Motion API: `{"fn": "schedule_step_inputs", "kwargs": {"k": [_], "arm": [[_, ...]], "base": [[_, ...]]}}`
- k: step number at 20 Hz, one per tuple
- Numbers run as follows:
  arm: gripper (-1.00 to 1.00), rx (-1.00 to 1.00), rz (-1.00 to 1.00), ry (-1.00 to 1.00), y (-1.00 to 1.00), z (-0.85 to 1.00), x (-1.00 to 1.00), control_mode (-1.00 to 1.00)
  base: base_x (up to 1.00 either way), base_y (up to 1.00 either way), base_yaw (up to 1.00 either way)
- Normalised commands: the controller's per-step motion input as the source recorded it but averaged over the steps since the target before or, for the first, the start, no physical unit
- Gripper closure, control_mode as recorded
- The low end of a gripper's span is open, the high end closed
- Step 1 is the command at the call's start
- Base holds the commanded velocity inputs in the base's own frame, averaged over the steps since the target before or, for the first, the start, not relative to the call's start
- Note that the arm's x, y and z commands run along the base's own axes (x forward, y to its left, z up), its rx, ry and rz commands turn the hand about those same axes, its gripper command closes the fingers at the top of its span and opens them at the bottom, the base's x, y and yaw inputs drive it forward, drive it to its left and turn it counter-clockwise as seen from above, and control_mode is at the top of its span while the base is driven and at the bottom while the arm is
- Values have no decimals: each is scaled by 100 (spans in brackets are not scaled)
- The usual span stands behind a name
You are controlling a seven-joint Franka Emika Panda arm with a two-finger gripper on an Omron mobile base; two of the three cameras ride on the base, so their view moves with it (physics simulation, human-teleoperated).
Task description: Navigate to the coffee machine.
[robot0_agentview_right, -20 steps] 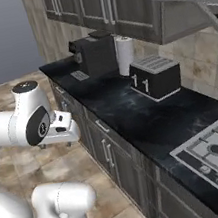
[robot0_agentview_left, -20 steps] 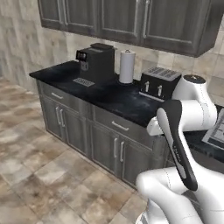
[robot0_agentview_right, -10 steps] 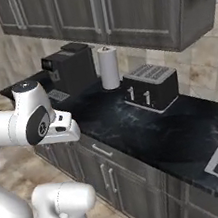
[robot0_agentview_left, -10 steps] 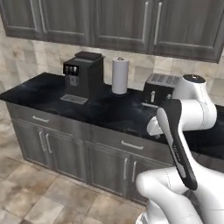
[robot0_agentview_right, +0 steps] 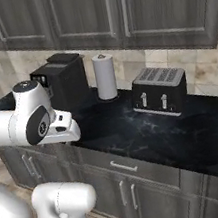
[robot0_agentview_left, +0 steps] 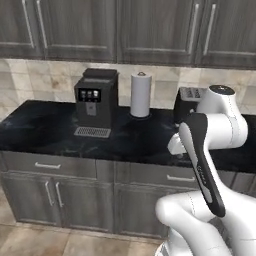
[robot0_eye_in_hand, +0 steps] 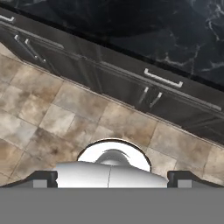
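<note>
The coffee machine (robot0_agentview_left: 96,98) stood on the black counter (robot0_agentview_left: 45,130), well apart from the gripper (robot0_eye_in_hand: 112,178). Its 2 fingertips (robot0_eye_in_hand: 43,178) sat spread, holding nothing. A paper towel roll (robot0_agentview_left: 140,94) stood just beside the machine.

Ahead of our folded arm, the black counter (robot0_agentview_left: 45,130) lies bare in front of the coffee machine (robot0_agentview_left: 96,99). The paper towel roll (robot0_agentview_left: 140,95) stands just beside it; the toaster (robot0_agentview_right: 158,91) flanks further along.

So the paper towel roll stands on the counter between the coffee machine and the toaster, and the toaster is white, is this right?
Not quite: the toaster is black, as the right base view shows. The rest holds: the paper towel roll stands on the counter between the coffee machine and the toaster.
</note>
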Motion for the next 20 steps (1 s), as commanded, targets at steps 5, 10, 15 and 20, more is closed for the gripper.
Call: {"fn": "schedule_step_inputs", "kwargs": {"k": [5,10,15,20], "arm": [[-100,0,0,0,0,0,0,100],[-100,0,0,0,0,0,0,100],[-100,0,0,0,0,0,0,100],[-100,0,0,0,0,0,0,100]], "base": [[50,100,-42],[47,100,-36],[47,86,-30],[49,50,-23]]}}
